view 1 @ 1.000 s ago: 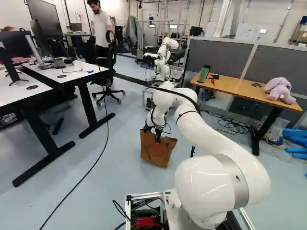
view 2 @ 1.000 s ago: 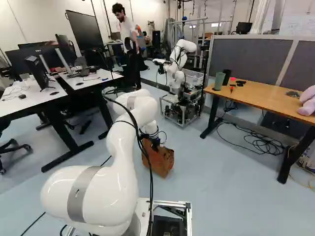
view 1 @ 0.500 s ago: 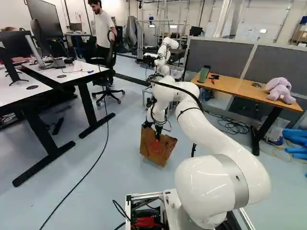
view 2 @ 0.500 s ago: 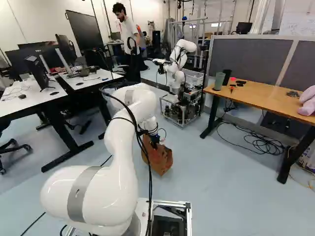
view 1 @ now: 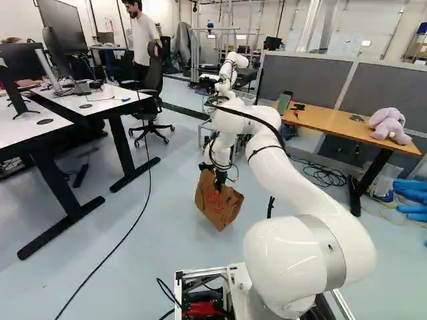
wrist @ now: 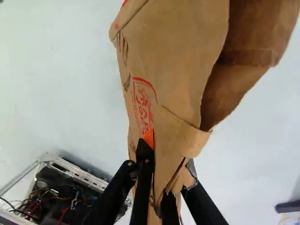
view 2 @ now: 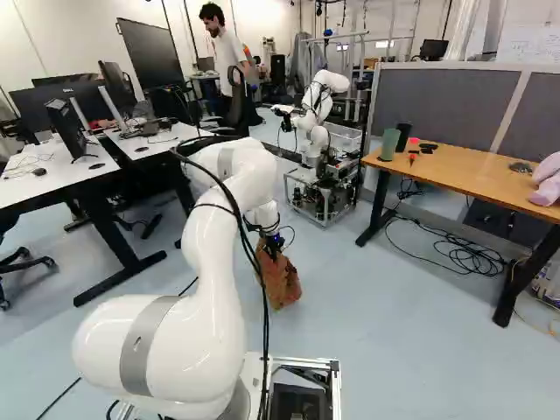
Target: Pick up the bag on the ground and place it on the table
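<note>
In the left base view, the gripper [view 1: 219,180] is at the top edge of the brown paper bag [view 1: 217,205]. The bag hangs tilted, one corner down, over the floor; whether that corner still touches cannot be told. Seen from the wrist, the gripper [wrist: 165,171] is shut on the bag [wrist: 178,70], its crumpled paper pinched between the two fingers. The bag's open mouth and red print show ahead of the fingers. A wooden table [view 1: 337,123] stands to the right in the left base view, and white tables [view 1: 100,103] stand to the left.
A purple plush toy [view 1: 389,125] and a green cup [view 2: 389,144] are on the wooden table. Cables [view 2: 468,255] lie beneath it. Another robot [view 2: 317,118] stands beyond the bag. An office chair [view 1: 152,100] is near the white tables.
The arm has risen a little with the bag in its gripper. The bag has turned and tilted, shifting slightly left in the right base view. The base has not moved.
</note>
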Controlling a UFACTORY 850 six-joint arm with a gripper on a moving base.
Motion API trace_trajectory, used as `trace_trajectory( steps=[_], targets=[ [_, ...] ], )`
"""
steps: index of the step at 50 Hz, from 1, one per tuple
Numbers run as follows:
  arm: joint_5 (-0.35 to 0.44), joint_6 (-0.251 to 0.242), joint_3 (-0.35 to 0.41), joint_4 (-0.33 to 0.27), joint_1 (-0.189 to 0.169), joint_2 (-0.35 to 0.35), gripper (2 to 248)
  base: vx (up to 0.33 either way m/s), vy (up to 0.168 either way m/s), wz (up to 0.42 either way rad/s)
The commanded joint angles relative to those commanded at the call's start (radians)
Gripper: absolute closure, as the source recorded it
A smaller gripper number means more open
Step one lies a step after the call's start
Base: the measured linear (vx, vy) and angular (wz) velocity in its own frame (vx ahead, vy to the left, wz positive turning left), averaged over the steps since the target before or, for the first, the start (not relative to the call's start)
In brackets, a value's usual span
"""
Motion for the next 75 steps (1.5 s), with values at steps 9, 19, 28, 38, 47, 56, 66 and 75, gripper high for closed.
trace_trajectory(
  steps=[9,19,28,38,47,56,66,75],
  targets=[
    [-0.011,0.095,0.027,0.040,0.000,0.033,229,0.000,0.000,0.000],
    [-0.028,0.200,0.057,0.085,0.000,0.069,229,0.000,0.000,0.000],
    [-0.036,0.270,0.083,0.114,0.000,0.102,229,0.000,0.000,0.000],
    [-0.037,0.282,0.111,0.119,0.000,0.139,229,0.000,0.000,0.000],
    [-0.037,0.283,0.135,0.119,0.000,0.171,229,0.000,0.000,0.000],
    [-0.037,0.283,0.159,0.119,0.000,0.204,229,0.000,0.000,0.000],
    [-0.037,0.283,0.185,0.119,0.000,0.240,229,0.000,0.000,0.000],
    [-0.043,0.283,0.208,0.119,0.000,0.273,229,0.000,0.000,0.000]
  ],
)
